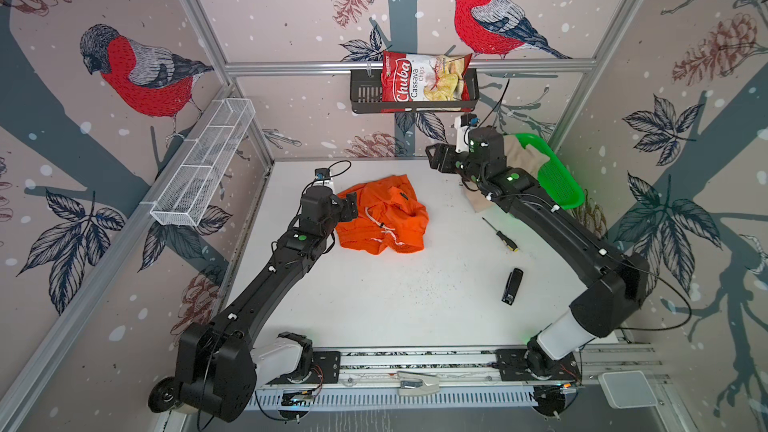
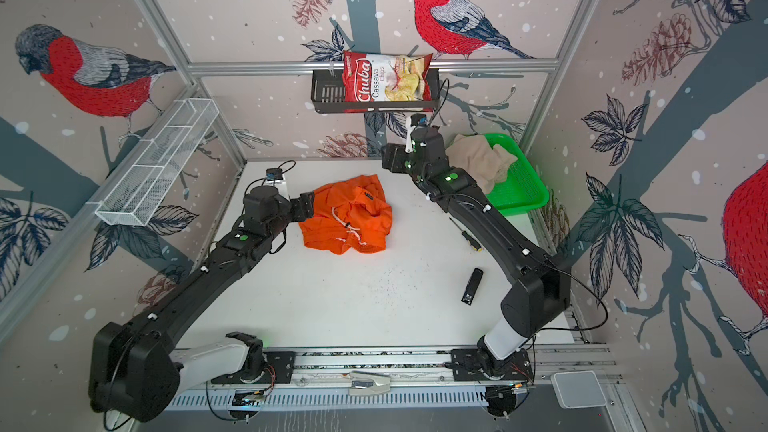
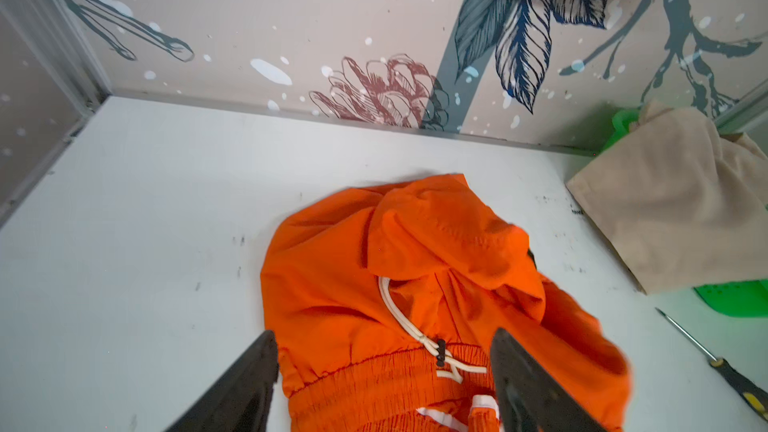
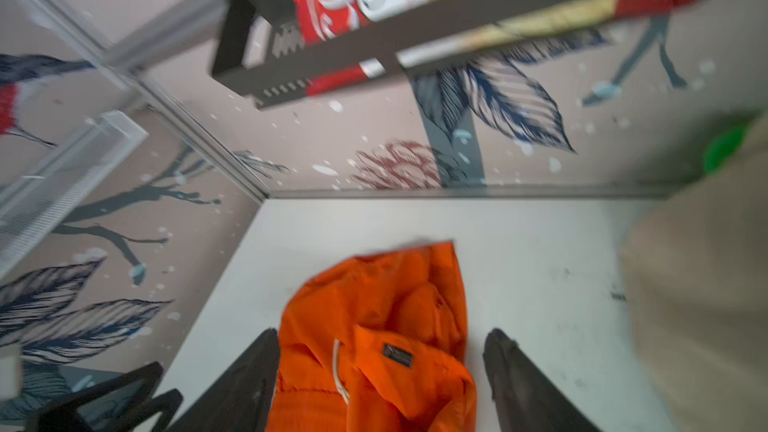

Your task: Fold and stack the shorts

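The orange shorts (image 1: 384, 218) (image 2: 349, 214) lie crumpled on the white table, white drawstring showing. My left gripper (image 1: 352, 203) (image 2: 308, 206) is open at their left edge. In the left wrist view its fingers stand wide on either side of the gathered waistband (image 3: 374, 371), holding nothing. My right gripper (image 1: 434, 156) (image 2: 388, 156) hangs raised behind the shorts, open and empty; its blurred wrist view shows the orange cloth (image 4: 374, 317) far below. The beige shorts (image 2: 478, 157) (image 3: 673, 201) lie bunched in the green basket (image 2: 523, 187), one part draped onto the table.
A screwdriver (image 1: 500, 235) and a black stapler (image 1: 512, 286) lie on the table's right side. A chips bag (image 1: 424, 76) sits in a black shelf on the back wall. A white wire basket (image 1: 203, 164) hangs on the left wall.
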Available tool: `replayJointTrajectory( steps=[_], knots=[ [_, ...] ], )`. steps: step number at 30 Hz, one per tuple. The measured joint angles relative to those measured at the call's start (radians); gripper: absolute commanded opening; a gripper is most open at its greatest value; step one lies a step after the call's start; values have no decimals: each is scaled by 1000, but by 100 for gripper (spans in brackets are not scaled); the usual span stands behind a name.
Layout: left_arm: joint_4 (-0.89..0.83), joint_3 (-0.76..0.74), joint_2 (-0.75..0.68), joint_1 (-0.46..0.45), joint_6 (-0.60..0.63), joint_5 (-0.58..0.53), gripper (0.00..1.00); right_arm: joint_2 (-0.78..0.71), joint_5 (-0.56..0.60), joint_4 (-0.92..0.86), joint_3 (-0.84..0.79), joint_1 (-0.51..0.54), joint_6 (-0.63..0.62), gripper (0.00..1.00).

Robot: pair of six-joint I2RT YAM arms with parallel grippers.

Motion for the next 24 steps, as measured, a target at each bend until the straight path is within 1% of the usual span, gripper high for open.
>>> replayJointTrajectory(
  steps=[5, 8, 11, 13, 17, 19, 24],
  knots=[
    [28, -13, 69, 0, -42, 77, 78, -12, 30, -64, -88, -99, 2, 83],
    [50, -13, 98, 0, -53, 108, 78, 23, 62, -117, -111, -118, 10, 83],
    [65, -13, 118, 0, -74, 130, 78, 57, 83, -150, -170, -148, 55, 86],
    [72, -15, 126, 0, -78, 138, 78, 60, 106, -145, -257, -181, 90, 87],
    [80, -20, 137, 0, -93, 157, 78, 44, 120, -64, -410, -215, 168, 89],
    [84, -23, 138, 0, -94, 158, 78, 40, 120, 17, -472, -231, 203, 92],
    [89, -26, 145, 0, -95, 163, 78, 58, 143, 216, -566, -250, 272, 93]
  ],
)
